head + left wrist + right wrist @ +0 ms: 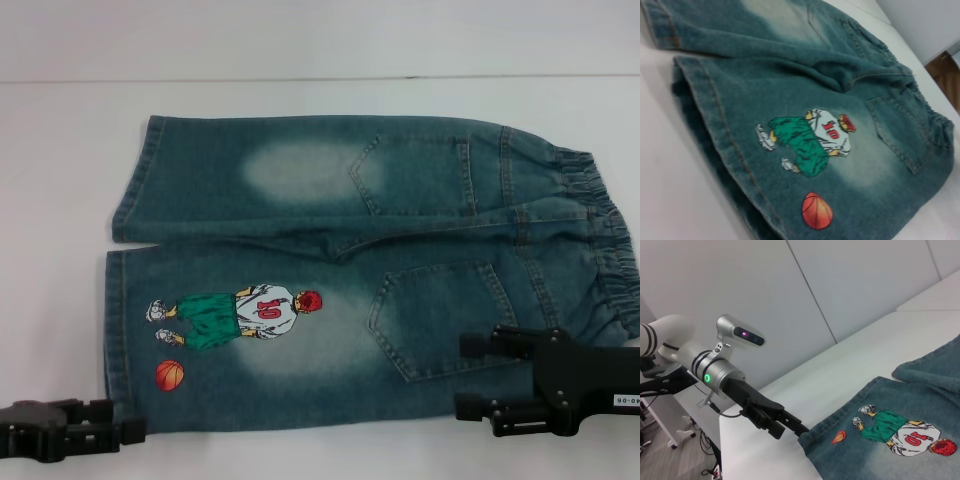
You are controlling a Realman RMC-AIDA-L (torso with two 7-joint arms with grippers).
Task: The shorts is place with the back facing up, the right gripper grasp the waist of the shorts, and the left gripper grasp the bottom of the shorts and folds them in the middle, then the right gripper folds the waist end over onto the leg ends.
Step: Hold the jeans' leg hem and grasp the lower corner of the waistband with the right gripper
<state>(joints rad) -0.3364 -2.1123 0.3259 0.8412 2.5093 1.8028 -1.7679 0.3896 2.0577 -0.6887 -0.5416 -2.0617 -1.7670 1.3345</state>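
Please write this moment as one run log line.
shorts: flat, unfolded | left end effector: at leg hem corner | right end effector: open, near waist

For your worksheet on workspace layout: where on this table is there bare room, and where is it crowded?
Bare: the table strip beyond the shorts and left of the hems. Crowded: the near edge, with the left end effector at the hem corner and the right end effector by the pocket.

A plain robot test room, more lab than home.

A broad white bench fills the head view, bare but for the garment laid on it. In the right wrist view, pale grey wall panels with thin seams rise behind it, and at about 8 o'clock loose cables trail down to a grey floor by a white stand leg.
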